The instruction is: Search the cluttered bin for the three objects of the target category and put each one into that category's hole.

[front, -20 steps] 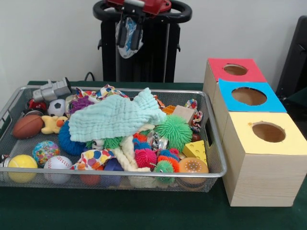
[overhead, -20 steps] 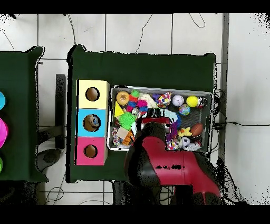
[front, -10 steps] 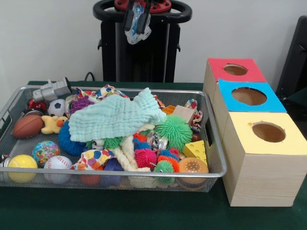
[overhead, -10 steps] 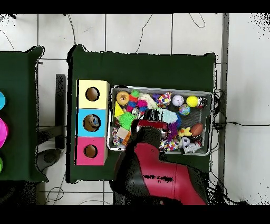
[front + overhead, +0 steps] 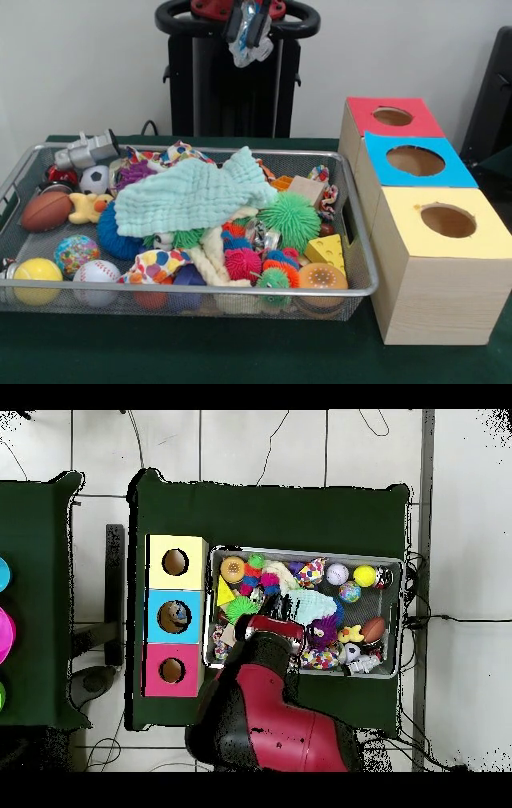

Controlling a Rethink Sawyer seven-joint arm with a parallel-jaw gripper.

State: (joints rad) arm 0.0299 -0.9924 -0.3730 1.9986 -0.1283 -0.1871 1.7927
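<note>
The bin (image 5: 184, 292), a silver wire-mesh basket, sits on the green table heaped with toys and also shows in the overhead view (image 5: 300, 551). My gripper (image 5: 250, 28) is high above the bin's far side, in front of the pedestal, shut on a crumpled pale blue-white object (image 5: 242, 53) that hangs between the fingers. In the overhead view the red arm (image 5: 265, 704) covers the gripper and the bin's left middle. Three wooden boxes with round holes stand to the right: red (image 5: 392, 118), blue (image 5: 414, 160), yellow (image 5: 448, 220).
In the bin lie a mint cloth (image 5: 192, 196), a green spiky ball (image 5: 290, 218), a football (image 5: 46, 210), a yellow ball (image 5: 36, 276), a baseball (image 5: 96, 276), a cheese wedge (image 5: 326, 250) and a grey binoculars toy (image 5: 86, 150). The black pedestal (image 5: 232, 96) stands behind.
My gripper has risen and moved to the right in the front view, carrying the pale object. In the overhead view the arm has swung left, toward the boxes. The bin's contents have not moved.
</note>
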